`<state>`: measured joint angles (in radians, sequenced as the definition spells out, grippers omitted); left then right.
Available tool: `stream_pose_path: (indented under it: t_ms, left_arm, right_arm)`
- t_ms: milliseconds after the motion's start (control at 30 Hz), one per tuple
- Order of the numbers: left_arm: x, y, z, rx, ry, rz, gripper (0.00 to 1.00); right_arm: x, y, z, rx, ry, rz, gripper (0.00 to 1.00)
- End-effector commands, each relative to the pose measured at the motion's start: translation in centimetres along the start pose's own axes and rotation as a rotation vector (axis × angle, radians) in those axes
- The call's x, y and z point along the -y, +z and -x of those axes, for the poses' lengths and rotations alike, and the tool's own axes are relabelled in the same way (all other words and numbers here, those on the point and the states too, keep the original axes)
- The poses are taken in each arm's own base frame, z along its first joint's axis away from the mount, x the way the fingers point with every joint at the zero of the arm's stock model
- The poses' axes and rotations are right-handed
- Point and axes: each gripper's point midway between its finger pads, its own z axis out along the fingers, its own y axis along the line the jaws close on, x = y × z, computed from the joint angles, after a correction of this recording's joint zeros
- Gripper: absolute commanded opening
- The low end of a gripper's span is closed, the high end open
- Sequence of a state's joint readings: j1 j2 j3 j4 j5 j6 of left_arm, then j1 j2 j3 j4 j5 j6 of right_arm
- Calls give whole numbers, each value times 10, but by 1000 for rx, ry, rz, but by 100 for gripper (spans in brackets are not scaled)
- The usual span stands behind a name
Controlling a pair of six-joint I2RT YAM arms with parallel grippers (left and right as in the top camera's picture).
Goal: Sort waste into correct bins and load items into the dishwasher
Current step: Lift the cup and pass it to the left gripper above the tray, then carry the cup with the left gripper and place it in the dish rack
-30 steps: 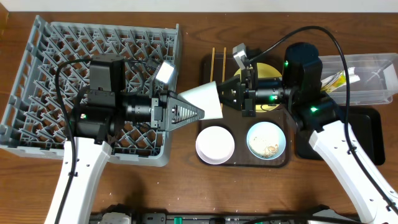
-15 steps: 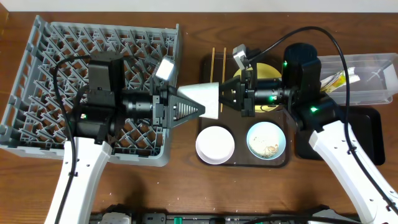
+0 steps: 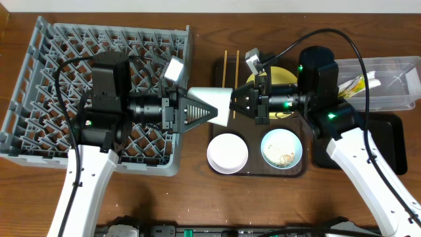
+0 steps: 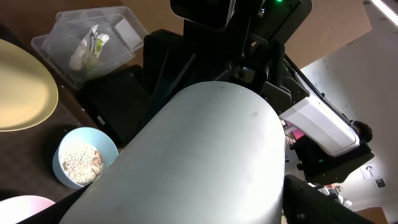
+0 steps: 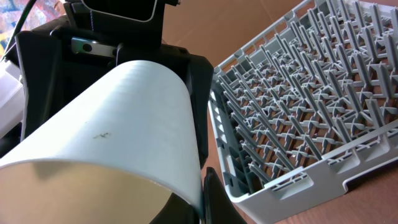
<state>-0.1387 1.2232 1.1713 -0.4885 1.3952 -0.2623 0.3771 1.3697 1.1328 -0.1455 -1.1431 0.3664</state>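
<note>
Left gripper (image 3: 210, 113) and right gripper (image 3: 237, 104) — level, outstretched, nose to nose

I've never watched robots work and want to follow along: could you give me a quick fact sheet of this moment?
Held item: white cup, on its side in mid-air between the arms
Right tool: gripping the cup's open rim
Left tool: at the cup's other end; grip unclear
Dish rack: grey, no dishes visible in it
On brown tray: white bowl, light-blue bowl with crumbs, yellow plate
Clear tub: wrapper inside
</note>
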Motion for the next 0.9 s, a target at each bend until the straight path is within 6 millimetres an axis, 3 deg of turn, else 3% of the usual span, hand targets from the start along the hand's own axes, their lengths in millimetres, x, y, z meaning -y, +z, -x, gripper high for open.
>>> stream_pose_path:
  t_ms: [0,400,467,533,633,700,867]
  left_arm:
    - [9,-1,4,7,42,-4,84]
    - [9,-1,7,13,61,0,71]
    - [2,-2,9,27,56,41,71]
    - [-13,-6,14,61,40,124,71]
    - [-43,-25,20,124,-2,295,71]
    - [-57,-39,18,151,-31,378,71]
    - [-88,-85,9,234,-135,638,69]
  right_arm:
    - [-4,2,2,-1,-16,0,1]
    - [-3,2,0,-8,0,-3,1]
    - [-2,2,0,-7,-14,-3,14]
    - [-3,-1,0,-5,-54,-1,39]
    - [5,-13,8,28,-66,-48,61]
    - [16,-26,13,59,-48,-111,68]
    - [66,-75,12,136,115,-401,69]
